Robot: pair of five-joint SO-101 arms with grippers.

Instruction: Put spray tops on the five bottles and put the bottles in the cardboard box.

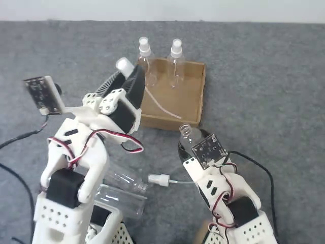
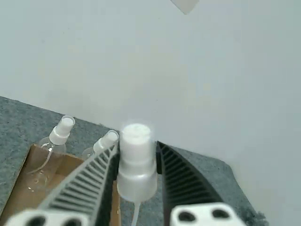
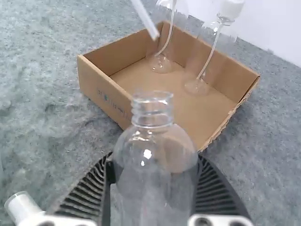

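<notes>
My left gripper is shut on a white spray top, held above the near left corner of the cardboard box. The top's thin tube hangs slanting over the box floor. My right gripper is shut on a clear uncapped bottle, held upright just in front of the box. Two capped bottles stand at the back of the box, seen too as bottle necks.
Two clear uncapped bottles lie on the grey carpet between the arm bases. A loose spray top with its tube lies beside them, left of my right arm. Open carpet stretches right of the box.
</notes>
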